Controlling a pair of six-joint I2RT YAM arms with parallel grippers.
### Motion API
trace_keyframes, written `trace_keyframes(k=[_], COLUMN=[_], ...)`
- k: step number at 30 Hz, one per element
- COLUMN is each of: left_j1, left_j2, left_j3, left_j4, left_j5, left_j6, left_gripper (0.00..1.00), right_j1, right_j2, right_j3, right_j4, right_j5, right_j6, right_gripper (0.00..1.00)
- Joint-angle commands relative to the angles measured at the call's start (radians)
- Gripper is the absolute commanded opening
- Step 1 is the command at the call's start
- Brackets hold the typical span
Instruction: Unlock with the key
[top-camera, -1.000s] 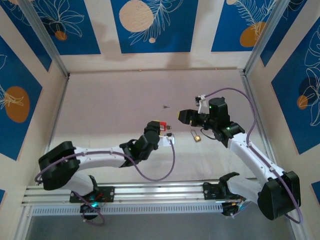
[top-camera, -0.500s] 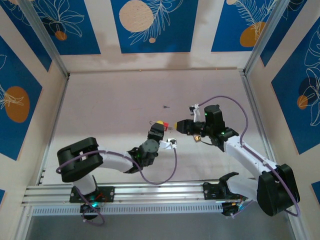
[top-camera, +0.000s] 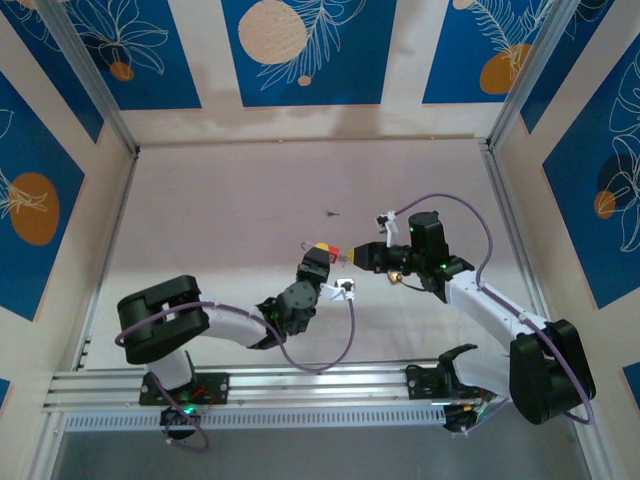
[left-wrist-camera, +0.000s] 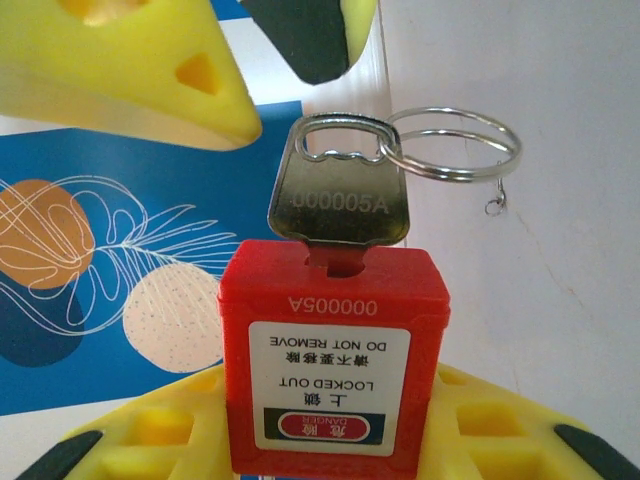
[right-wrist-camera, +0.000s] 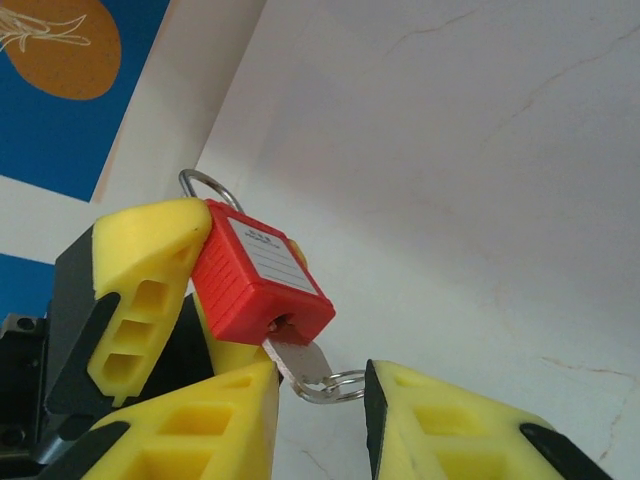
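Inspection from my remote station: the left gripper (top-camera: 318, 252) is clamped on the red safety padlock (left-wrist-camera: 333, 350). Its yellow fingers (left-wrist-camera: 150, 435) press both sides of the body, and the lock is held off the table (top-camera: 250, 200) near the table's centre in the overhead view. The left arm reaches in from about 7 o'clock. The right gripper (right-wrist-camera: 320, 378) sits just at 3 o'clock of the lock. The key (left-wrist-camera: 338, 195) is seated in the keyhole. On the left wrist camera its stamped bow stands out toward 12 o'clock, and the key ring (left-wrist-camera: 450, 113) hangs off it at 2 o'clock. The label on the lock's face reads upside down there. On the right wrist camera the key leaves the body toward 5 o'clock and the steel shackle (right-wrist-camera: 203, 185) shows at 11 o'clock, behind the left finger. The right jaws stand partly apart with the key bow and ring in the gap between them. One finger overlaps the bow's edge, and I cannot tell whether the pads actually bear on the key.
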Motion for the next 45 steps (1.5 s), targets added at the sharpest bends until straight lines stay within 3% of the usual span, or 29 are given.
trace_keyframes(k=[1, 12, 31, 45], left_j1=[-0.011, -0.022, -0.026, -0.047], left_j2=[0.0, -0.012, -0.023, 0.011], left_j3=[-0.006, -0.011, -0.013, -0.031], left_j4=[0.052, 0.044, 0.066, 0.285], left_j5=[-0.013, -0.012, -0.01, 0.019], left_j6=[0.003, 0.0, 0.011, 0.095], left_gripper=[0.31, 0.3, 0.29, 0.25], right_j1=[-0.005, 0.011, 0.04, 0.059], right_j2=[0.003, 0.035, 0.063, 0.119], right_j3=[0.026, 0.032, 0.046, 0.047], right_j4=[0.03, 0.052, 0.044, 0.121], right_j5=[-0.064, -0.095, -0.073, -0.12], right_j6=[-0.012, 0.0, -0.005, 0.108], right_gripper=[0.3, 0.33, 0.21, 0.14])
